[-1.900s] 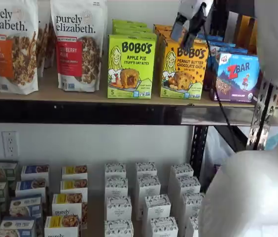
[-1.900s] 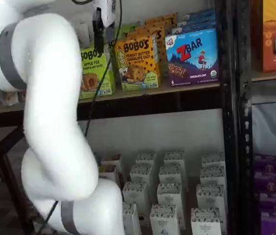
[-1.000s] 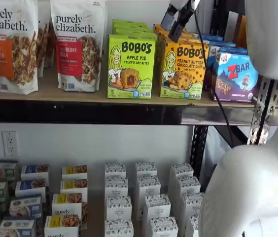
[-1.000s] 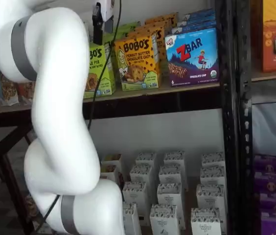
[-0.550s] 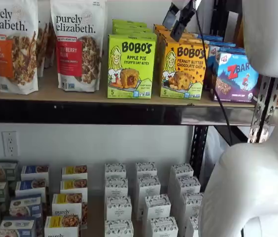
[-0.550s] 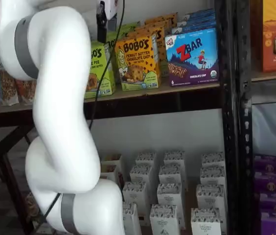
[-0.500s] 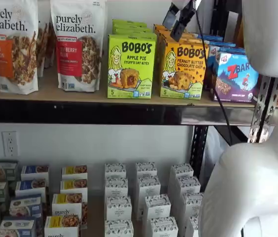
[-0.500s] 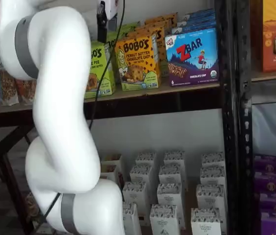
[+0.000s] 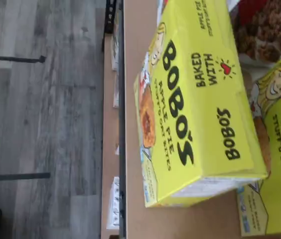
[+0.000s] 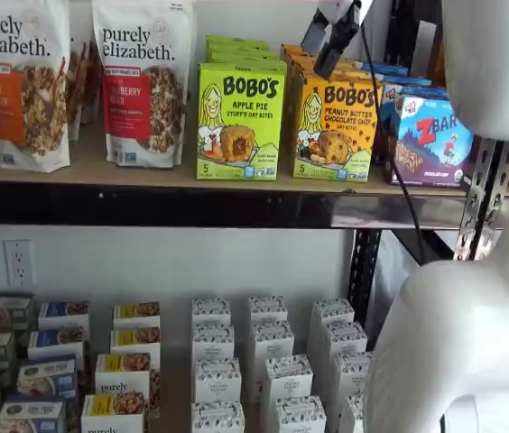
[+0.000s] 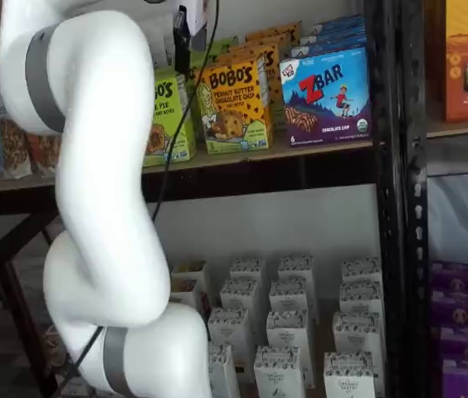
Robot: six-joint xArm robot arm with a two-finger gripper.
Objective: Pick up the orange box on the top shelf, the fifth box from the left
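Above the top shelf [image 10: 146, 171], the end effector [image 10: 327, 41] hangs released, fingers spread, over the orange box [image 10: 336, 126], which stands between the green Apple Pie carton [image 10: 239, 119] and the ZBar box [image 10: 433, 140]. Judging by this, descend centred, straddling only the orange carton's sides

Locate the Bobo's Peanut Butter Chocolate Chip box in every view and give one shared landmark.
Wrist view: not in it.
Shelf view: the orange box stands right of centre on the top shelf.
Shelf view: upper centre, beside the arm.
Shared landmark: the lime-green Apple Pie carton next to it.
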